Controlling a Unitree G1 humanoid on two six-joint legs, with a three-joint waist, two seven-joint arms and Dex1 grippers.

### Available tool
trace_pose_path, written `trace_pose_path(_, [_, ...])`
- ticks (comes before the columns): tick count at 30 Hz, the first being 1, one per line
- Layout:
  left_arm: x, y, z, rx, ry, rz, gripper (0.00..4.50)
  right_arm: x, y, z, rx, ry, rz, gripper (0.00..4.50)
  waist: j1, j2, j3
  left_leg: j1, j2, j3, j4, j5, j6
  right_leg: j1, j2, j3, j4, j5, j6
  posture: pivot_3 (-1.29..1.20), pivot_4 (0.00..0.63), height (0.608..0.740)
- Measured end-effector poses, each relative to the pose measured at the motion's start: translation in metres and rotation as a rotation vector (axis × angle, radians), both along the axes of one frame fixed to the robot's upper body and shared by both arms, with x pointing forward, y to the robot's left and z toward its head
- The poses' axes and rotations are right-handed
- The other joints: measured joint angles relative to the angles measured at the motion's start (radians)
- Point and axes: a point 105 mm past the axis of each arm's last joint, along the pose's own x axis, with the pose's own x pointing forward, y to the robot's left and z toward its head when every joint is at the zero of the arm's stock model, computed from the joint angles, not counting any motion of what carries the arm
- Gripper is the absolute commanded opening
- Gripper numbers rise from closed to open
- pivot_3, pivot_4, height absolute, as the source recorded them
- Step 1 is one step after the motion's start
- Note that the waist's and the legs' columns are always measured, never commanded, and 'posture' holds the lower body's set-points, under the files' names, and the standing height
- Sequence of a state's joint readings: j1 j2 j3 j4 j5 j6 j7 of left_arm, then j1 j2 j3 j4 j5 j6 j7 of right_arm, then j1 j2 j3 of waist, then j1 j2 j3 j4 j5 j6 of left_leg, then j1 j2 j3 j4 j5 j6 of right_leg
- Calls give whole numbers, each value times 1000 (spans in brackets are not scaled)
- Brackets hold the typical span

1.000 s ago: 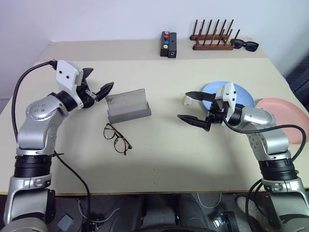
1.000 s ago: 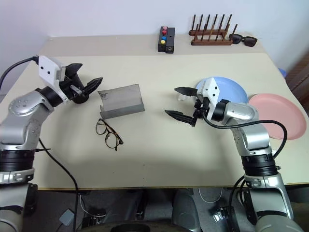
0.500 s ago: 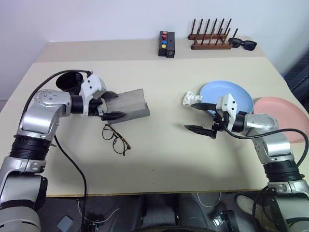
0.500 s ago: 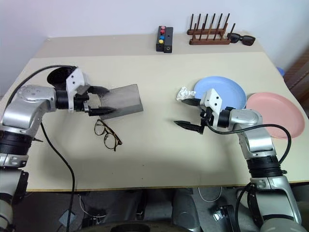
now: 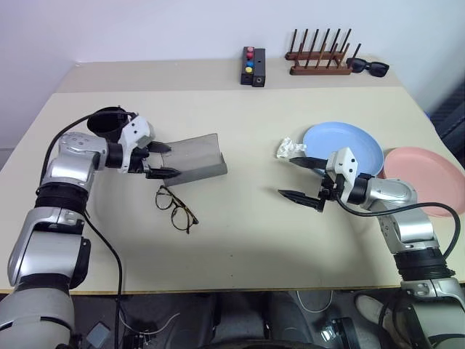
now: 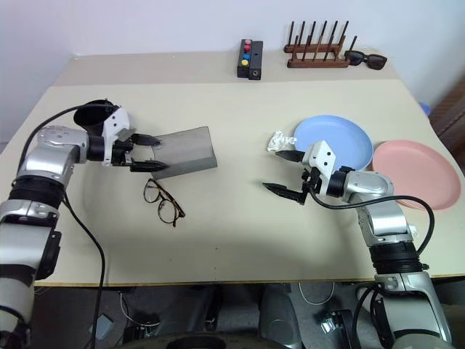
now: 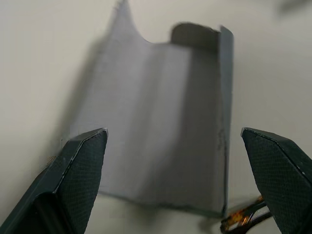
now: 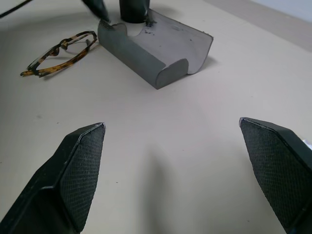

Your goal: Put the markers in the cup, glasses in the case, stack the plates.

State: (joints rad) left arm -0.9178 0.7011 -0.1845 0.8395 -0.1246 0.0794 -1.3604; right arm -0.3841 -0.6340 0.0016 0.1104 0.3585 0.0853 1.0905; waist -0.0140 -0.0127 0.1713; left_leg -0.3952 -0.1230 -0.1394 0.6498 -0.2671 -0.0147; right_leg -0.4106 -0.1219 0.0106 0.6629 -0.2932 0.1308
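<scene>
Left claw (image 5: pixel 161 161) hung released just over the grey case (image 5: pixel 195 158), glasses (image 5: pixel 176 207) lying on the counter (image 5: pixel 240 240) just below it; it should probably reach them while sparing the case.

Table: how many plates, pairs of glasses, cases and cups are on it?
Round shallow plastic plates: 2 (light blue plate, pink plate)
Pairs of glasses: 2 (thin dark-rimmed eyeglasses, chunky black sunglasses)
Flat grey case: 1
Tall black cup: 1
Total: 6
</scene>
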Motion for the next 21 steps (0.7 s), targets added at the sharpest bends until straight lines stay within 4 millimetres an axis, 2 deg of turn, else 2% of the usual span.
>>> trace_pose_path(8, [1, 2, 0, 60, 16, -57, 4484, -5, 8, 8, 6, -15, -8, 4500, -3, 0, 0, 0, 0, 0, 0, 0, 0, 0, 0, 0, 0, 0, 0, 0, 150, 740])
trace_pose_path(15, [-1, 8, -8, 104, 41, -70, 4484, -6, 11, 12, 11, -10, -17, 4500, -3, 0, 0, 0, 0, 0, 0, 0, 0, 0, 0, 0, 1, 0, 0, 0, 150, 740])
trace_pose_path(21, [-1, 6, -11, 135, 44, -94, 4484, -6, 12, 13, 14, -5, -28, 4500, -1, 0, 0, -1, 0, 0, 1, 0, 1, 0, 0, 0, 1, 0, 0, 0, 150, 740])
